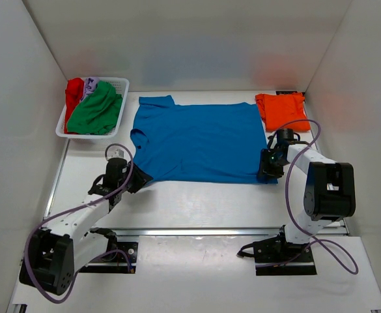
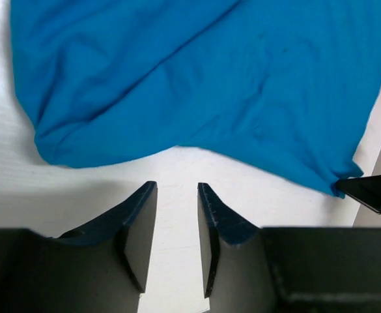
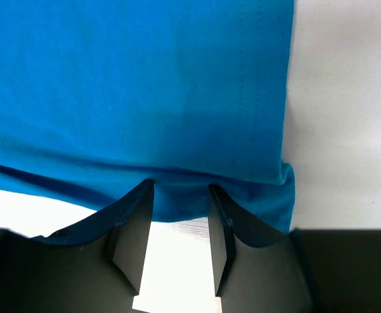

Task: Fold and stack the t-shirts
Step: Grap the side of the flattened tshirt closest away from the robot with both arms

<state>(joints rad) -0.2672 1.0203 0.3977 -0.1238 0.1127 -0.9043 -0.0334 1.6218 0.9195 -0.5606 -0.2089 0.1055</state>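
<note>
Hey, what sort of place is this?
Probably a robotics lab test cell: white walls box in a table, a left arm and right arm are bolted to it, and a blue t-shirt lies spread flat.

matt soft cloth blue t-shirt [image 1: 200, 140] — smooth white table [image 1: 197, 205], slatted plastic basket [image 1: 115, 79]

Spread t-shirt [image 1: 200, 140] mid-table, basket [image 1: 115, 81] at its far left, folded t-shirt [image 1: 281, 109] at its far right
</note>
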